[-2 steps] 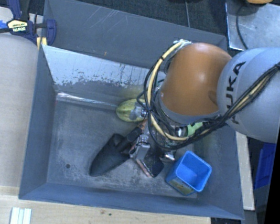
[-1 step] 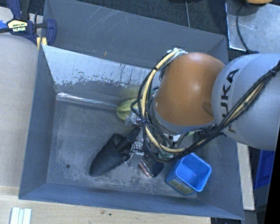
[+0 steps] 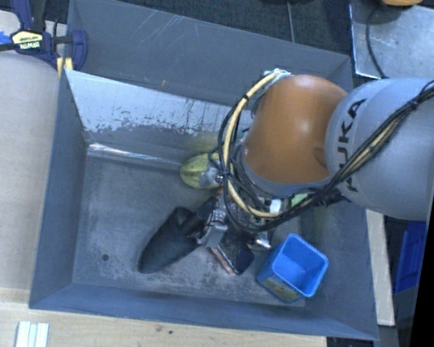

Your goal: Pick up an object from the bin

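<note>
My gripper is low in the middle of the bin, under the arm's orange cover. It sits at the right end of a black, tapered, shoe-like thing that stretches down-left across the floor. A small dark flat thing with a reddish edge lies just right of and below the gripper. Whether either touches the gripper I cannot tell. A blue open box stands on the floor further right.
A yellow-green rounded thing lies by the back wall, left of the arm, which covers the bin's right middle. The bin's left half shows bare floor.
</note>
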Available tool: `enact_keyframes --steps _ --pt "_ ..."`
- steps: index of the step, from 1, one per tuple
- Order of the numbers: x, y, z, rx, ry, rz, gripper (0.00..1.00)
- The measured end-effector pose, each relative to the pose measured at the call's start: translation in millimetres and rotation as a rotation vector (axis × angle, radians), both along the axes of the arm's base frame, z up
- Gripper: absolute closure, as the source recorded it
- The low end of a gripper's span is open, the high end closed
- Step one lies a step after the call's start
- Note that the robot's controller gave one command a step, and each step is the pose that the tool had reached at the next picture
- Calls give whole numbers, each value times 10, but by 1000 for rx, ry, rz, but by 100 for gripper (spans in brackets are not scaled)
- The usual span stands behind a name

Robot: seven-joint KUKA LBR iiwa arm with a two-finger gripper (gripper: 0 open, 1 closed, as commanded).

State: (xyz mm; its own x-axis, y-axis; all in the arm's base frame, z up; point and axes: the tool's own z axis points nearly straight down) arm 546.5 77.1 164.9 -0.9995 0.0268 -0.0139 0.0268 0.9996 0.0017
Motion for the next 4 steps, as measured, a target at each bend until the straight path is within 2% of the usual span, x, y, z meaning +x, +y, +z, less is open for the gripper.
enact_keyframes --steps 1,2,3,4 --pt "-95 -37 14 2 -4 -31 0" --pt "-37 -5 -135 1 0 -25 100" --pt "-37 -5 -135 1 0 -25 100" --pt "74 454 -588 -3 -3 199 100"
